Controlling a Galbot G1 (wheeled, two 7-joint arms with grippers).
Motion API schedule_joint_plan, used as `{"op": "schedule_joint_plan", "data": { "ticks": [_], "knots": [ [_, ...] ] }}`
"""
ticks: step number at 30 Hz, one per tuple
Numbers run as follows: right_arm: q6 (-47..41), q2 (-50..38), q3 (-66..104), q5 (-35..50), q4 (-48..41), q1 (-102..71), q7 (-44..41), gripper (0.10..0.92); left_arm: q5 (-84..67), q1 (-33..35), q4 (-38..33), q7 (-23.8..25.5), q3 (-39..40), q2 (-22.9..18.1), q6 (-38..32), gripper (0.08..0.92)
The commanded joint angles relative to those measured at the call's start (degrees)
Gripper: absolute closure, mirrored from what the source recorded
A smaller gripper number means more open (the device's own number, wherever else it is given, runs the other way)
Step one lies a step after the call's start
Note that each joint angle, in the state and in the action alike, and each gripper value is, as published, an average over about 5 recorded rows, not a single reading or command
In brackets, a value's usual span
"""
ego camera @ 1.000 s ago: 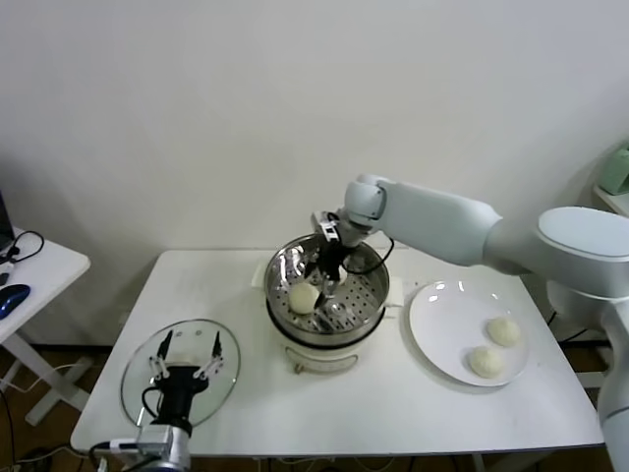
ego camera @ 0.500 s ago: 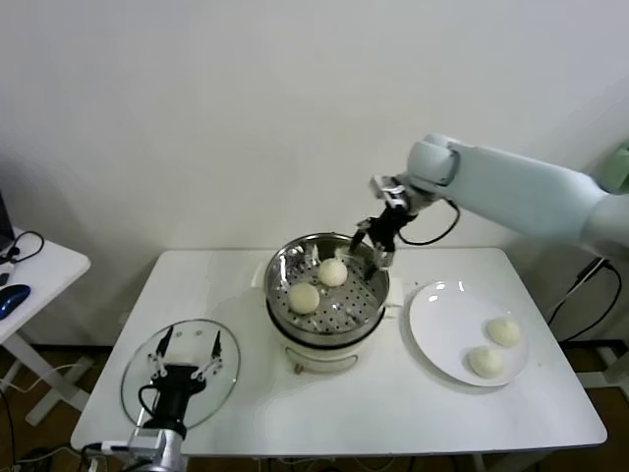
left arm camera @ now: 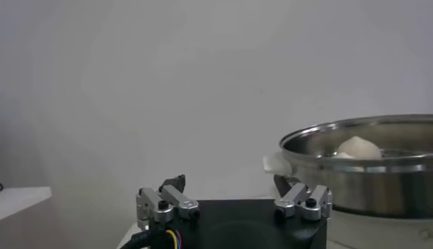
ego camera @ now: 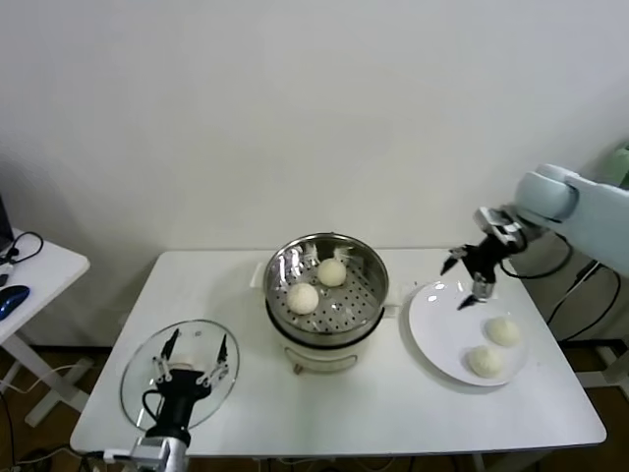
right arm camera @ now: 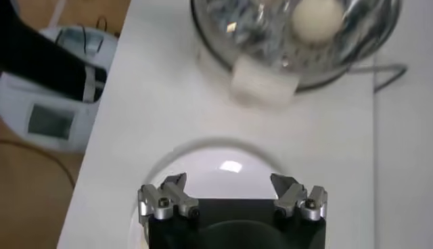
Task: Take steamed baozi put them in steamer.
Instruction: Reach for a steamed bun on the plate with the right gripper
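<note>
The steel steamer (ego camera: pixel 283 270) stands on its cream-white pot base at the table's middle and holds two baozi (ego camera: pixel 303 297) (ego camera: pixel 332 272). Two more baozi (ego camera: pixel 504 331) (ego camera: pixel 486 362) lie on the white plate (ego camera: pixel 437 334) to its right. My right gripper (ego camera: pixel 468 280) is open and empty, hovering above the plate's far edge. Its wrist view shows the plate (right arm camera: pixel 223 166) under the open fingers and the steamer (right arm camera: pixel 270 40) with one baozi (right arm camera: pixel 315 18) farther off. My left gripper (ego camera: pixel 190 356) is open and empty, parked over the glass lid; its wrist view shows the steamer (left arm camera: pixel 365 172).
A round glass lid (ego camera: pixel 138 379) lies at the table's front left. A small side table (ego camera: pixel 39 270) with a blue mouse stands at the far left. The table's front edge runs close below the lid and the plate.
My right gripper let go of a baozi in the steamer, rose, and swung right to above the plate. The steamer now holds two baozi. The left arm stayed put.
</note>
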Motion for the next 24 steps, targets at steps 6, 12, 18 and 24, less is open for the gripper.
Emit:
{"op": "schedule_joint_plan", "data": {
  "ticks": [6, 12, 18, 24],
  "knots": [
    [3.8, -5.3, 16.6, -17.2, -2.6, -26.2, 0.6, 0.203, 0.4, 0.9, -0.9, -0.4, -0.2, -0.7, 0.2, 0.177],
    [4.5, -2.1, 20.0, -19.7, -5.6, -30.0, 1.2, 0.203, 0.5, 1.3, -0.4, -0.5, -0.6, -0.9, 0.1, 0.177],
    [4.5, 0.2, 20.4, -19.9, -7.3, -30.1, 1.6, 0.203, 0.4, 1.4, 0.1, -0.5, -0.8, -1.1, 0.0, 0.177],
    [4.4, 1.6, 20.3, -20.2, -8.2, -30.0, 1.9, 0.203, 0.3, 1.5, 0.4, -0.5, -0.8, -1.3, -0.1, 0.177]
  ]
}}
